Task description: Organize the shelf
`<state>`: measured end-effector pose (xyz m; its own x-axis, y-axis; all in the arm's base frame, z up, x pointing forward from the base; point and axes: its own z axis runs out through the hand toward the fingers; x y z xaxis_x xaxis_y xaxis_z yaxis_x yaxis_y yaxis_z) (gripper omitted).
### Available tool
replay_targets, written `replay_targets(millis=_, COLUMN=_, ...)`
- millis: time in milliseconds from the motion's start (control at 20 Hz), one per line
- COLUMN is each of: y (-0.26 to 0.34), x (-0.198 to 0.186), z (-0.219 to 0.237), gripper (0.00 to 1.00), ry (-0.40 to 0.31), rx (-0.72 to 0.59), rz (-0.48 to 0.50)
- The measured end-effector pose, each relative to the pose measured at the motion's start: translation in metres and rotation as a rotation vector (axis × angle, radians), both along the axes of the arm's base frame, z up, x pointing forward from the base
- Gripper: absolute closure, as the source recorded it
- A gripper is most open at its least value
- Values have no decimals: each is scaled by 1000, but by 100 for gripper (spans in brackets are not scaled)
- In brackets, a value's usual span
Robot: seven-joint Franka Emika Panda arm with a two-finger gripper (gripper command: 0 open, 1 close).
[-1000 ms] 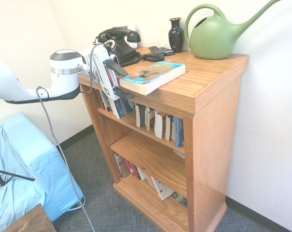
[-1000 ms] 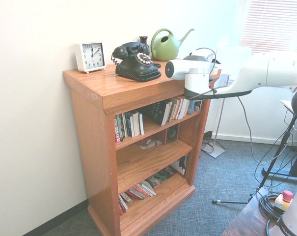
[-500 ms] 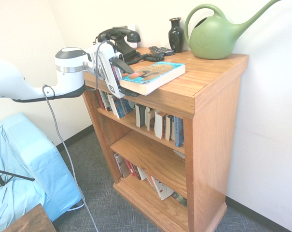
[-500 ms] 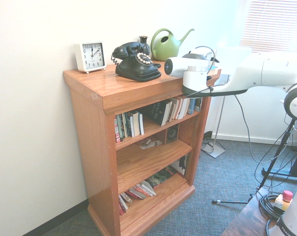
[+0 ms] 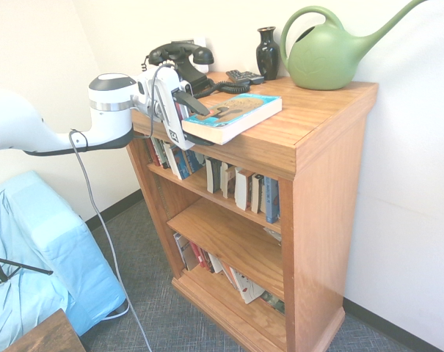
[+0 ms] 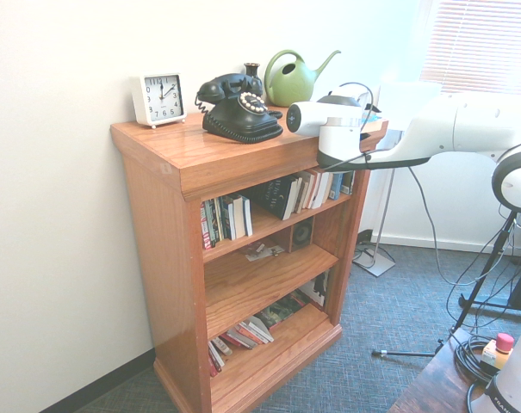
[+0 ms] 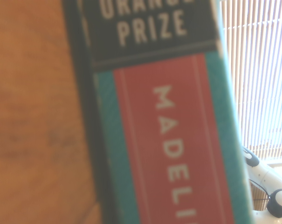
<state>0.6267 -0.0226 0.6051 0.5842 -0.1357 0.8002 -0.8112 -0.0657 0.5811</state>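
On top of the shelf [image 5: 310, 139], near the front edge, a thick book [image 5: 233, 116] with a teal cover lies flat, one corner sticking out past the edge. White arm comes in level from the left of the first exterior view, gripper [image 5: 194, 117] at that overhanging corner. One dark finger sits over the cover, the other under the book; fingers fairly wide, bracketing the book, can't tell if they actually press on it. In the second exterior view the gripper is mostly hidden behind the wrist [image 6: 329, 120].

Wrist view: book spine [image 7: 168, 116] fills the middle, blurry, teal with a red band, print reads "PRIZE" and "MADELI", wood top beside it, window blinds [image 7: 257, 70] behind.

Shelf stands against the white wall, three tiers. Upper tier: row of upright books [image 5: 240, 187]. Middle tier mostly bare, a few flat papers [image 6: 262, 252]. Bottom tier: books leaning and slumped [image 5: 207, 260].

Also on top: black rotary phone [image 5: 179, 62], small black vase [image 5: 267, 51], green watering can [image 5: 328, 51] at the back, a dark remote [image 5: 244, 76] near the vase, white square clock [image 6: 158, 98] at the far end by the wall. Light blue covered furniture [image 5: 31, 257] on the floor beside the arm.
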Motion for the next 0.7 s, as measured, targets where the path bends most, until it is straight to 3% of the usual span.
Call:
replay_targets(millis=250, y=2, x=6, z=-2, gripper=100, ry=43, rx=6, rz=24)
replay_targets(millis=700, y=0, x=7, z=-2, gripper=100, ry=43, rx=10, rz=29)
